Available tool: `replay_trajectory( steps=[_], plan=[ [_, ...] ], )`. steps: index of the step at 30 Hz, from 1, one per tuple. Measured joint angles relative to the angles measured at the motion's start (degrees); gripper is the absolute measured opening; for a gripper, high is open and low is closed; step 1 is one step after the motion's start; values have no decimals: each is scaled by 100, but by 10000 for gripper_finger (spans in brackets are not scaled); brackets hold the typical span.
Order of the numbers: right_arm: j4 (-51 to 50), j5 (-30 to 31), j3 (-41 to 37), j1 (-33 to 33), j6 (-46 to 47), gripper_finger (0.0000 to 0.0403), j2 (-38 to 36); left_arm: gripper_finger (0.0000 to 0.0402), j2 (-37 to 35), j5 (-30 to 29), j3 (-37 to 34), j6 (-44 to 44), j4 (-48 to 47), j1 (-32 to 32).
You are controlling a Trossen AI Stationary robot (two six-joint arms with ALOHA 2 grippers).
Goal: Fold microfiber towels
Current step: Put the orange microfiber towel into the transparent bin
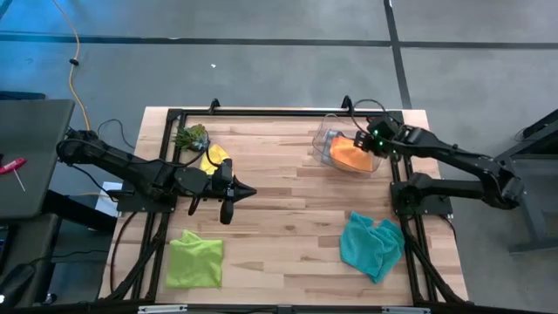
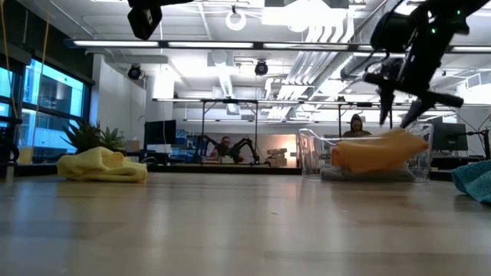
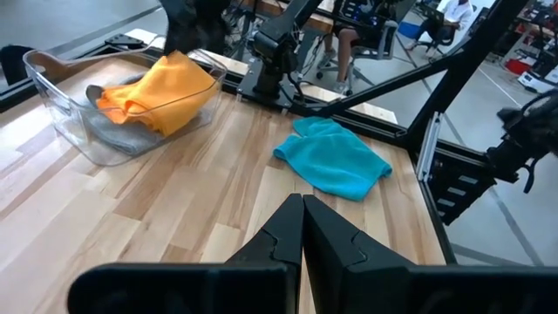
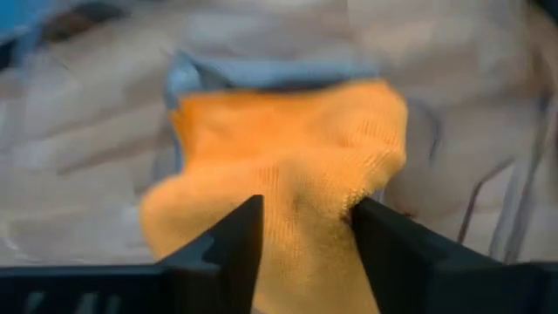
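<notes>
**Orange towel in the bin, right claw spread around it**

Two dark fingers of the right gripper [image 4: 301,227] filled the bottom of the right wrist view, standing apart with a fold of the orange towel [image 4: 288,148] bulging between them; whether they pinched it or merely flanked it could not be told. A strip of the grey towel [image 4: 261,70] showed just above the orange one in that frame.

From overhead, the right gripper [image 1: 373,139] sat at the upper right of the frame over the clear plastic bin [image 1: 321,144], where the orange towel [image 1: 349,157] lay draped within its rim. The teal towel [image 1: 370,244] lay crumpled at lower right on the wooden table [image 1: 279,209]. The lime green towel [image 1: 193,259] lay at lower left. The yellow towel [image 1: 212,158] was at upper left, just beside the small spiky plant [image 1: 192,136].

The left gripper [image 1: 248,191] hovered left of centre over bare wood, its fingers pressed together and holding nothing.
</notes>
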Motion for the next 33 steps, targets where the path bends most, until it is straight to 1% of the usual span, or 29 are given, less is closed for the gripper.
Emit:
replay_trajectory(
  steps=[3, 7, 11, 15, 17, 20, 23, 28, 33],
  plan=[
    [-184, 295, 491, -2, -229, 198, -2, 0, 0, 0, 0, 6, 2, 0],
    [-442, 453, 1224, -2, -626, 203, 76, 0, 0, 0, 0, 135, 4, 2],
    [-830, 417, 1872, -2, -945, 203, 415, 0, 0, 0, 0, 133, 33, 63],
    [-981, 138, 2270, 0, -971, 203, 1091, 0, 0, 48, 0, -96, 110, 370],
    [-980, -70, 2370, 0, -993, 203, 1479, 0, 0, 431, 0, -195, 141, 691],
    [-997, -415, 2394, 2, -971, 203, 2023, 0, 3, 1304, 46, -258, 131, 1374],
    [-900, -398, 2394, 0, -956, 203, 2422, 0, 4, 1991, 226, -77, 151, 2154],
    [-484, -298, 2397, -37, -1127, 203, 2947, 0, 4, 2589, 606, 514, 153, 3395],
    [-52, -452, 2397, -116, -1436, 203, 3428, 0, 163, 3192, 921, 617, 153, 4399]
  ],
)
